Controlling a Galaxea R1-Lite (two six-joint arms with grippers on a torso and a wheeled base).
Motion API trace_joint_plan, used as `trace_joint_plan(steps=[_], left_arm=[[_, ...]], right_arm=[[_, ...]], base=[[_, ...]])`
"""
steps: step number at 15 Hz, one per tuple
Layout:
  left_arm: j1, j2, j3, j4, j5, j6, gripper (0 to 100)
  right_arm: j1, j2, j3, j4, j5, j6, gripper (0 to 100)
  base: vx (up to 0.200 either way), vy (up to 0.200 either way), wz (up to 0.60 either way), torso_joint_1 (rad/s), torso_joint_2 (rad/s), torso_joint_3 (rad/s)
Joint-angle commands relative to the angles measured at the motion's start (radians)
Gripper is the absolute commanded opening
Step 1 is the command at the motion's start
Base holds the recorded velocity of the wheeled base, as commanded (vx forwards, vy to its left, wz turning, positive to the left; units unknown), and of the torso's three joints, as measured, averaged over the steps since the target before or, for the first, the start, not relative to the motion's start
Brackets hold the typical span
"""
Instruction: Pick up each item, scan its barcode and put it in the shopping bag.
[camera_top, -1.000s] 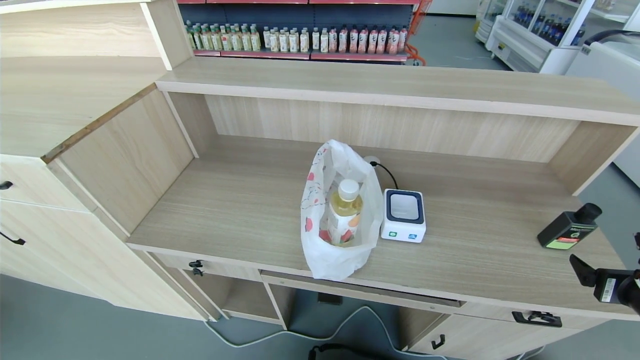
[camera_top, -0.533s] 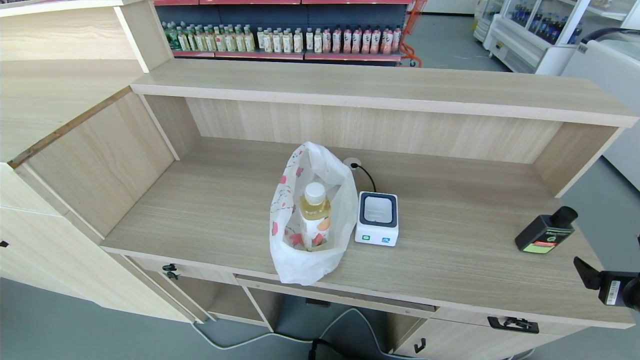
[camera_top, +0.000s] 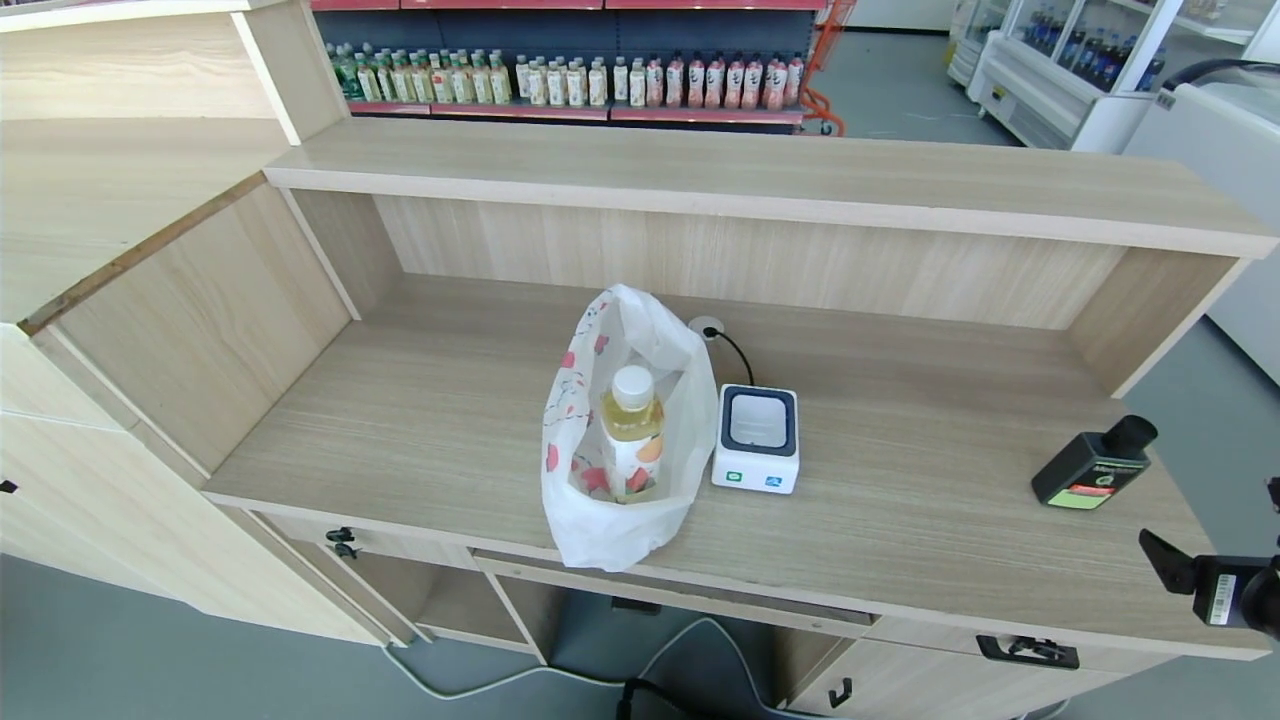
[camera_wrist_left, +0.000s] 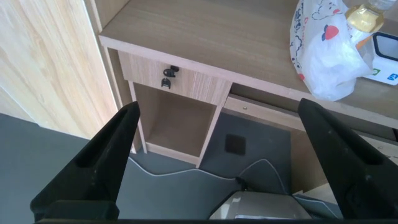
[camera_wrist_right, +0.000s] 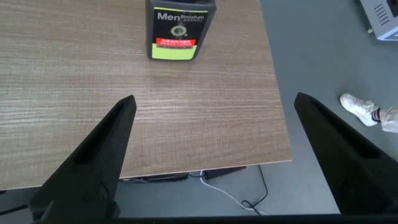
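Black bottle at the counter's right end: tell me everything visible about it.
The black bottle stands upright on the wooden counter, label facing the front, near its right end. Flat-sided, plastic-looking dark body, black cap pointing up, green and red label band. Only the counter touches it; the right gripper, jaws open, is apart.

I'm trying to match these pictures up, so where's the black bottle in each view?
Head view: the black bottle stands at the right end of the counter, near the front edge.
Left wrist view: not in it.
Right wrist view: standing upright on the counter, beyond the right gripper.
Shared landmark: the wooden counter top.
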Motion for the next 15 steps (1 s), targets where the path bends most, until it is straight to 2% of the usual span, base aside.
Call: trace_joint_plan(steps=[1,2,8,12,15], left_arm=[[0.000,0.000,0.000,0.000,0.001,0.000,100],[0.000,0.000,0.000,0.000,0.001,0.000,100],[0.000,0.000,0.000,0.000,0.001,0.000,100],[0.000,0.000,0.000,0.000,0.001,0.000,100],[0.000,0.000,0.000,0.000,0.001,0.000,100]], right_arm=[[0.019,0.105,-0.006,-0.093,0.009,0.011,100],[0.019,0.177,-0.008,-0.167,0.029,0.022,100],[-0.009,0.272,-0.169,-0.167,0.052,0.010,100],[-0.044,0.295,-0.190,-0.167,0.051,-0.064,100],[-0.058,0.321,-0.222,-0.167,0.051,-0.071,100]], base=[[0.000,0.000,0.00,0.000,0.00,0.000],[0.000,0.000,0.00,0.000,0.00,0.000],[0.000,0.000,0.00,0.000,0.00,0.000],[0.000,0.000,0.00,0.000,0.00,0.000],[0.000,0.000,0.00,0.000,0.00,0.000]])
